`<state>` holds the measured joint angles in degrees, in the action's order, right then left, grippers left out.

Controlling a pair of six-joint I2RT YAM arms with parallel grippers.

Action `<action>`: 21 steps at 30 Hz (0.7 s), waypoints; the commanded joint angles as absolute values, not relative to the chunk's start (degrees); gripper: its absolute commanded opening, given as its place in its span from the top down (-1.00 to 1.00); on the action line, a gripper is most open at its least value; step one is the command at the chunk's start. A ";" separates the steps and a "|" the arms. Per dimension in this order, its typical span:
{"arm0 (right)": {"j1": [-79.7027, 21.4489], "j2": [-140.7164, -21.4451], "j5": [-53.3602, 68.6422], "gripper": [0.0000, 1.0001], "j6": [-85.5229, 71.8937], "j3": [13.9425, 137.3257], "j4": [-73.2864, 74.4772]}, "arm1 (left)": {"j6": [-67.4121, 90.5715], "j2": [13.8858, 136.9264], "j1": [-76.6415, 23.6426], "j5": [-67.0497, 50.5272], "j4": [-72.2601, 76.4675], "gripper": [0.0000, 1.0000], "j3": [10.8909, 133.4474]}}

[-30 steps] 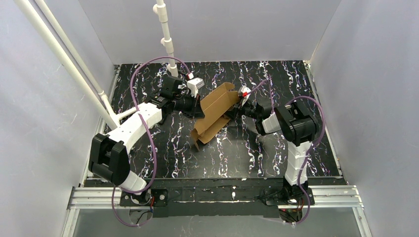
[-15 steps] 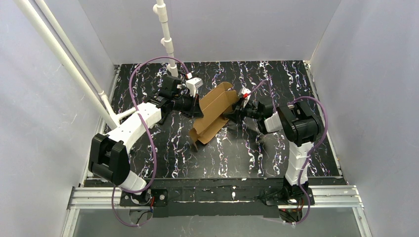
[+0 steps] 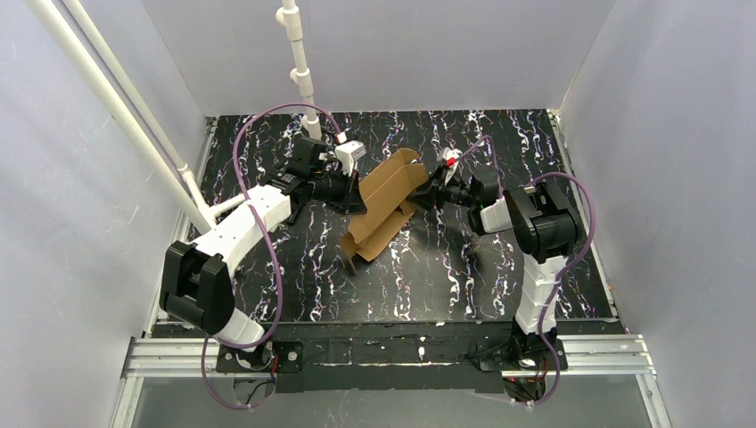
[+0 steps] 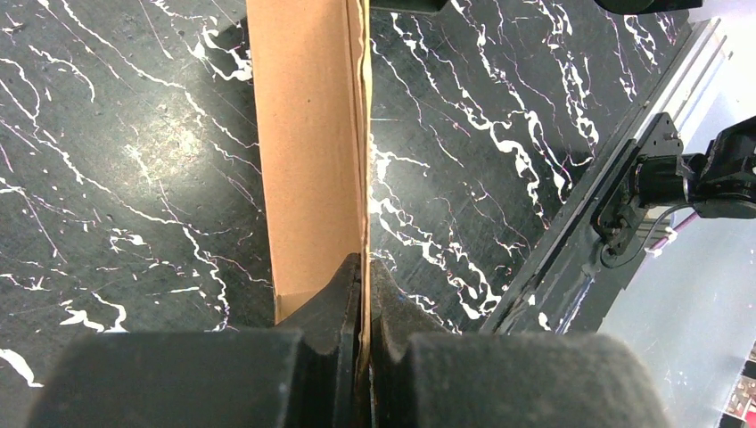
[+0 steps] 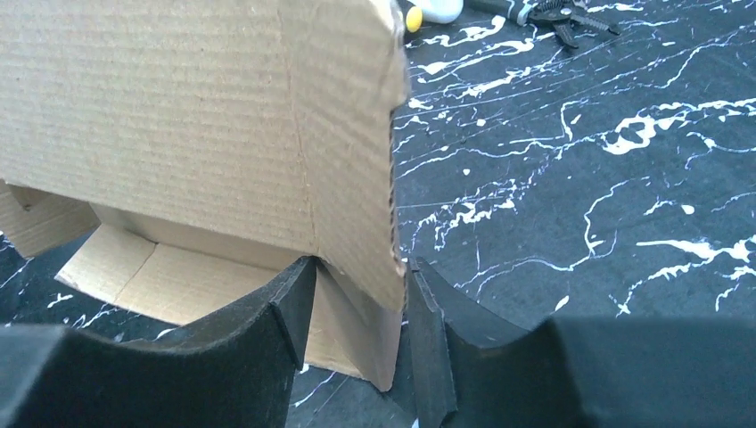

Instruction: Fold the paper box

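Note:
The paper box [image 3: 383, 201] is brown cardboard, partly folded, lying aslant in the middle of the black marbled table. My left gripper [image 3: 359, 194] is at its left side, shut on the thin upper edge of a standing wall [image 4: 308, 134]; in the left wrist view the fingers [image 4: 364, 267] pinch that edge. My right gripper [image 3: 430, 190] is at the box's far right corner. In the right wrist view its jaws [image 5: 357, 267] stand apart around a folded corner flap [image 5: 178, 116], one finger inside the fold, the other at the flap's outer edge.
A white pipe [image 3: 303, 80] stands at the back of the table. A white object with a yellow tip [image 5: 432, 11] and a small hand tool [image 5: 553, 11] lie beyond the box. A metal rail [image 3: 392, 352] runs along the near edge. Grey walls close in three sides.
My right gripper has moved toward the box's far right corner and its jaws have narrowed around the flap. The left gripper keeps its grip and has not moved.

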<state>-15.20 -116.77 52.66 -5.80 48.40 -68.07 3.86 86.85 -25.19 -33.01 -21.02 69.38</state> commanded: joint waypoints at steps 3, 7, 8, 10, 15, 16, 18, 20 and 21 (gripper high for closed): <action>-17.52 -117.95 51.65 0.08 -1.36 52.27 -64.53 | 2.92 87.55 -24.84 -35.40 -23.44 1.00 70.85; -18.76 -118.08 50.98 0.25 -0.19 52.95 -62.90 | 2.87 87.55 -24.78 -35.27 -23.63 1.00 70.87; -18.95 -117.92 50.53 0.26 0.58 52.85 -62.35 | 2.82 87.53 -24.79 -35.15 -23.64 1.00 70.91; -19.20 -117.57 49.66 0.28 3.07 52.73 -60.63 | 2.74 87.43 -24.81 -35.06 -23.73 1.00 70.92; -19.25 -116.67 47.69 0.39 7.48 52.17 -57.05 | 2.98 87.36 -24.79 -34.94 -23.57 1.00 70.82; -19.25 -116.51 47.52 0.44 8.07 52.02 -56.82 | 3.17 87.28 -24.79 -34.90 -23.44 1.00 70.82; -19.33 -116.26 46.66 0.61 8.54 51.58 -56.94 | 3.61 87.07 -24.85 -34.75 -23.17 1.00 70.83; -19.34 -115.79 45.53 0.87 8.57 51.30 -57.08 | 4.32 86.81 -24.71 -34.75 -22.76 1.00 70.79; -19.34 -115.34 45.10 0.97 8.38 50.94 -57.43 | 4.88 86.57 -24.70 -34.80 -22.48 1.00 70.75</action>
